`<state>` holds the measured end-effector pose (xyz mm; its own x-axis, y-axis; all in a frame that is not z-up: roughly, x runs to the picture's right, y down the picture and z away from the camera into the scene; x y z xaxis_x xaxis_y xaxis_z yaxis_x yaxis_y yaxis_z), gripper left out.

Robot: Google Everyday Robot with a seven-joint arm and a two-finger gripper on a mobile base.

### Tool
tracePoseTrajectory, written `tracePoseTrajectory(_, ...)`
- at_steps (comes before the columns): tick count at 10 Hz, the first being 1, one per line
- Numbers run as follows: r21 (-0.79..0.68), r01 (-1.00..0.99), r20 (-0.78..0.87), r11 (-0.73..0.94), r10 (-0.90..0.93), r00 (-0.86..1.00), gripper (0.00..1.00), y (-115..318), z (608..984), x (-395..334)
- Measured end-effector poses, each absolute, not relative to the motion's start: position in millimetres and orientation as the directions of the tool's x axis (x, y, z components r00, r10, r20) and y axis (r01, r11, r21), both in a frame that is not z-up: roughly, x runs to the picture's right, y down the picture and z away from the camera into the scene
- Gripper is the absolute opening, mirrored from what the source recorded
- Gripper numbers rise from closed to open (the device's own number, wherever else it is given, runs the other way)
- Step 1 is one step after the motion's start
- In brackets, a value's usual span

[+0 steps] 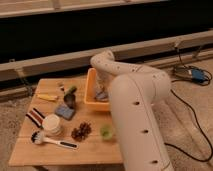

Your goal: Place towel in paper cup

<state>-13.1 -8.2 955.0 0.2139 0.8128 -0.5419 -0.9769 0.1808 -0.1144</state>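
A white paper cup [52, 123] stands upright on the front left of the wooden table [30, 152]. A grey towel [101, 95] lies crumpled inside the orange bin [90, 92] at the table's back right. My white arm bends down from above, and the gripper [103, 88] is down inside the bin, right at the towel. The arm's large body hides the right part of the bin and the table.
On the table are a blue sponge [65, 111], a pine cone [81, 131], a small green cup [106, 131], a white brush [52, 141], a dark scoop [70, 98], a yellow item [47, 97] and a striped item [34, 117]. Cables and a blue box [196, 75] lie on the floor at right.
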Motion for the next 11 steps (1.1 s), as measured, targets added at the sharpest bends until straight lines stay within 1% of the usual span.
tracePoseTrajectory(1,-0.121,-0.975,-0.542,0.186,0.811,0.222,0.05,-8,945,-15)
tracePoseTrajectory(2,-0.127,-0.973,-0.543,0.193,0.808,0.231,0.01,-5,932,-18)
tracePoseTrajectory(5,-0.148,-0.969,-0.526,0.199,0.814,0.248,0.0,-4,889,-27)
tracePoseTrajectory(6,-0.158,-0.966,-0.513,0.205,0.819,0.258,0.0,-9,866,-31)
tracePoseTrajectory(11,-0.177,-0.96,-0.466,0.217,0.841,0.276,0.0,-37,785,-48)
